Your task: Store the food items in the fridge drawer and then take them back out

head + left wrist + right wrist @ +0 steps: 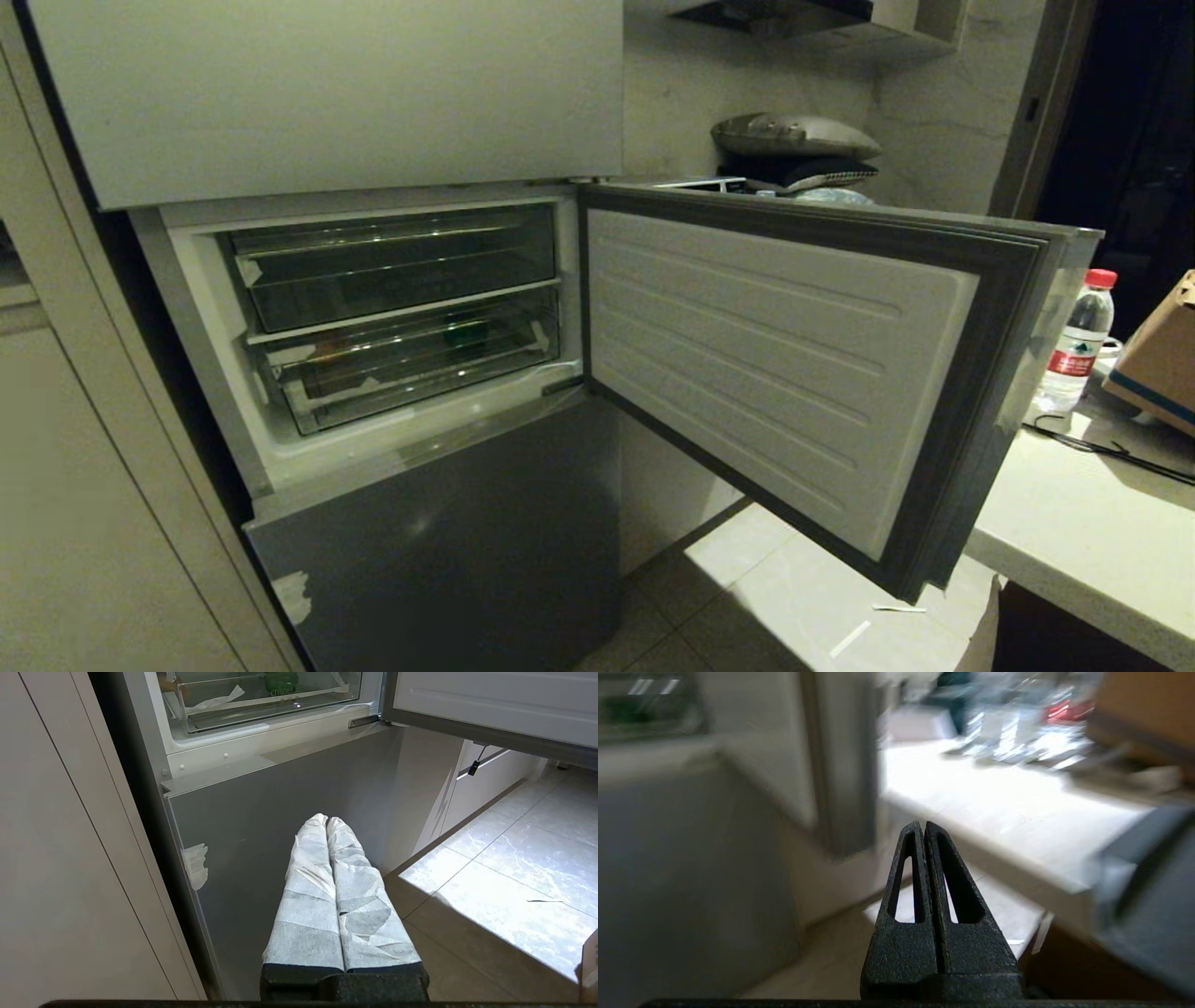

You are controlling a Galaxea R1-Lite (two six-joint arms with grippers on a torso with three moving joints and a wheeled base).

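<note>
The fridge drawer's grey panel (775,364) stands swung open to the right, its white ribbed inner face toward me. Behind it are two clear bins, one above the other. The lower bin (411,359) holds the glossy dark green item (467,334) (281,681). A faint tan-brown shape, the potato (322,352), lies near that bin's left end. My left gripper (327,819), its fingers wrapped in white, is shut and empty, low in front of the lowest grey panel (280,812). My right gripper (923,823) is shut and empty, near the counter's edge. Neither arm shows in the head view.
The open panel juts out toward the white counter (1092,541) on the right. On the counter stand a red-capped water bottle (1078,345), a cardboard box (1162,359) and a black cable. The shut top door (327,93) is above, a tall cabinet at the left and tiled floor (794,597) below.
</note>
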